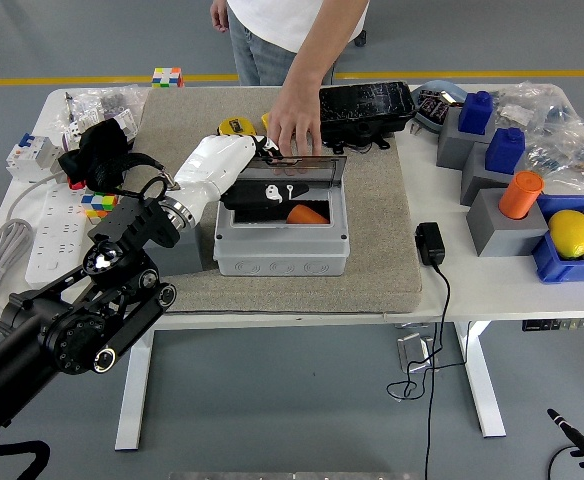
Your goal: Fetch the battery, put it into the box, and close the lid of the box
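A grey box stands on the mat in the middle of the table. An orange battery lies inside it. The box's tinted clear lid is hinged at the back and still raised. My left hand, black on a white forearm, is at the raised lid with the fingers behind its top edge and the thumb over the opening. A person's hand rests at the box's back edge by the hinge. My right hand is just in view at the bottom right corner.
A black case lies behind the box. A black adapter with its cable sits right of the mat. Grey blocks, an orange cylinder and a lemon are at the right. A power strip and clutter are at the left.
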